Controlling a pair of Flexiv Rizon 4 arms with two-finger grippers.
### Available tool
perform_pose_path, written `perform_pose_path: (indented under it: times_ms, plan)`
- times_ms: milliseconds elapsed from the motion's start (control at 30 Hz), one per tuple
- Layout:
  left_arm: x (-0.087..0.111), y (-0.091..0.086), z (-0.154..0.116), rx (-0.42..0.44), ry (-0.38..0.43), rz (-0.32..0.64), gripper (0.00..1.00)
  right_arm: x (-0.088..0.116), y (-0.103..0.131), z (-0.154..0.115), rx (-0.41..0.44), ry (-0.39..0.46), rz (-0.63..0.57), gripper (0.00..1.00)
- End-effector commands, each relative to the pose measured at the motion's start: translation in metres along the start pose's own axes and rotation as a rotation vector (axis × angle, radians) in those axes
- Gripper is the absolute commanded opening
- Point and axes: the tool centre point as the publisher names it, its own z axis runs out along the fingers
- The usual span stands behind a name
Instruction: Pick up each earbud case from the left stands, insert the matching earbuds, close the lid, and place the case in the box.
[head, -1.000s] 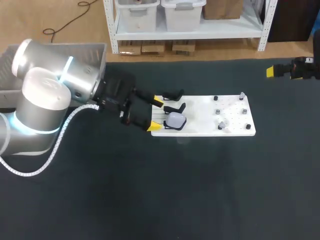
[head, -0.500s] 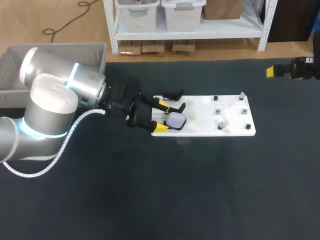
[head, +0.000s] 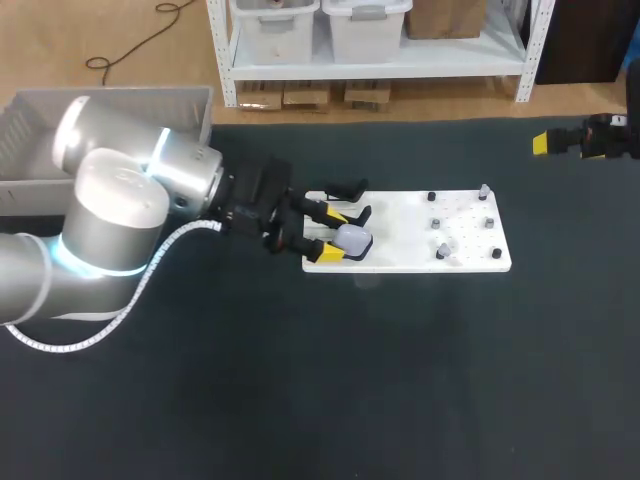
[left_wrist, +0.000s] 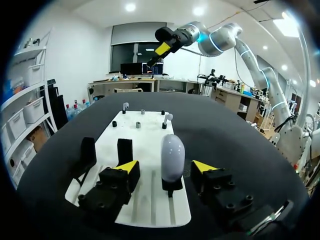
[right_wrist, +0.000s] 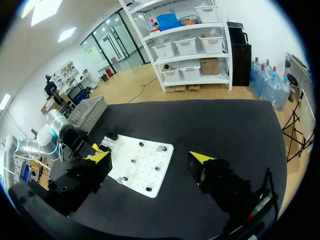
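Observation:
A pale oval earbud case (head: 353, 240) stands upright on the near black stand at the left end of the white board (head: 410, 258). My left gripper (head: 331, 233) is level with it, one yellow-tipped finger on each side. In the left wrist view the case (left_wrist: 172, 155) sits between the fingers of that gripper (left_wrist: 165, 167) with a small gap at each side, so the gripper is open. Two more black stands (head: 348, 188) beside it are empty. Small earbuds (head: 443, 249) sit on pegs at the board's right end. My right gripper (head: 575, 141) hangs open, off at the far right.
A grey bin (head: 30, 140) stands at the back left behind my left arm. In the right wrist view the board (right_wrist: 140, 167) lies in the left half, right beside the tip of the gripper's left finger.
My left gripper has moved right onto the board's left end, and its fingers have narrowed around the earbud case. The right arm has not moved.

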Motion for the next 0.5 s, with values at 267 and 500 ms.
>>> perform_pose_path:
  times_ms: [267,500]
  plan:
    - [-0.0005,0.0057,0.0039,-0.001,0.006,0.004,0.57,0.0001,-0.0002,-0.0004,0.000,0.000,-0.001,1.00]
    - [-0.0017,0.0038,0.0077,0.008,0.002,0.005,0.60,0.0001,-0.0002,-0.0004,0.000,0.000,-0.001,1.00]
